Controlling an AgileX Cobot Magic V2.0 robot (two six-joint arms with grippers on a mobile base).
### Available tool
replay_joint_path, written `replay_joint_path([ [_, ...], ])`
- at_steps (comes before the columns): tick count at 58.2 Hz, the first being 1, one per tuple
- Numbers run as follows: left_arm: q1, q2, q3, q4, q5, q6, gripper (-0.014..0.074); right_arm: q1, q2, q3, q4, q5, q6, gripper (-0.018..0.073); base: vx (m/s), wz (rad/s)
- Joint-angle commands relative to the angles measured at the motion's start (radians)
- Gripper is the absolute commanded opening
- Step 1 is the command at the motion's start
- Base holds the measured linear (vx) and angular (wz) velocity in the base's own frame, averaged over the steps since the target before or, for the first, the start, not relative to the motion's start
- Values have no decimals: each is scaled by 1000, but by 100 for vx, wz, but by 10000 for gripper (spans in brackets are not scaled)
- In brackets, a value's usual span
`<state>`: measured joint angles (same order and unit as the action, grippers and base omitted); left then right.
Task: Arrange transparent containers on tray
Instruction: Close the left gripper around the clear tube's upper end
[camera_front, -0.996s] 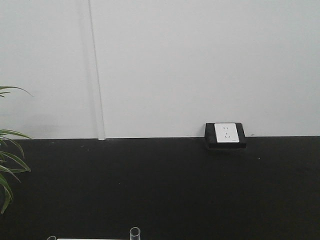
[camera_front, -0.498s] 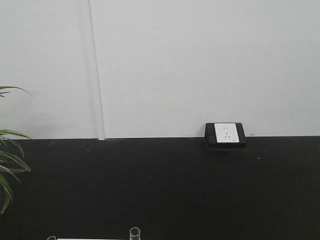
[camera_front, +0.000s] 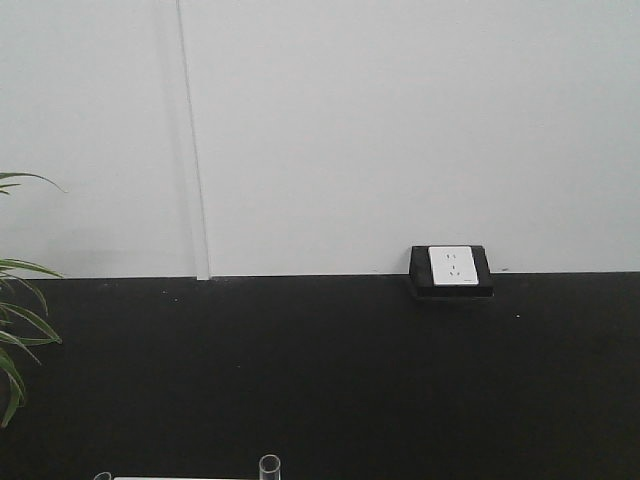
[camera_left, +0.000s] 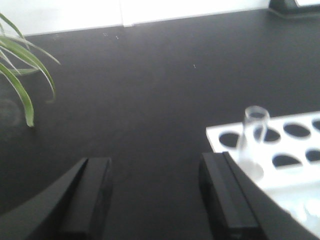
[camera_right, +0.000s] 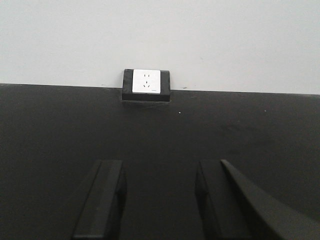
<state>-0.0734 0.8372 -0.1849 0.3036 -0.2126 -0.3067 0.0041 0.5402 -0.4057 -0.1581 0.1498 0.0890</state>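
Left wrist: test tube (camera_left: 254, 140) upright in rack (camera_left: 295, 146) — right wrist: socket (camera_right: 146, 81)

Tube rack (camera_left: 280, 146): main obstacle, standing on black tabletop (camera_left: 150, 90).
Test tube (camera_left: 252, 142) upright at rack's left end, rising above rack top; blocks low pass there.
Left gripper (camera_left: 157, 200), jaws spread, one finger just beside rack's left corner: tight.
Left of rack: bare tabletop, open passage.
Far left of rack: plant leaves (camera_left: 20, 75) overhang.
Behind rack, at wall foot: socket box (camera_front: 452, 270), well apart.
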Motion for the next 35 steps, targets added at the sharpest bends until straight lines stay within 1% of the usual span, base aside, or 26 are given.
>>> replay_joint_path([
  [1, -12, 4, -23, 104, -123, -75, 517, -4, 7, -35, -8, -79, 2, 426, 0, 0],
  [6, -41, 23, -23, 235, -176, -166, 517, -4, 7, -35, -8, -79, 2, 426, 0, 0],
  [11, -73, 58, -23, 338, -222, -250, 517, -4, 7, -32, -8, -77, 2, 426, 0, 0],
  [15, -86, 104, -23, 387, -246, -276, 517, -4, 7, -32, -8, -66, 2, 426, 0, 0],
  [21, -87, 167, -27, 388, -273, -274, 517, -4, 7, -32, -8, -51, 2, 426, 0, 0],
  [31, -87, 259, -47, 312, -365, -265, 517, -4, 7, -32, -8, -51, 2, 426, 0, 0],
  [35, -87, 286, -64, 286, -365, -265, 517, -4, 7, -32, -8, -51, 2, 426, 0, 0],
])
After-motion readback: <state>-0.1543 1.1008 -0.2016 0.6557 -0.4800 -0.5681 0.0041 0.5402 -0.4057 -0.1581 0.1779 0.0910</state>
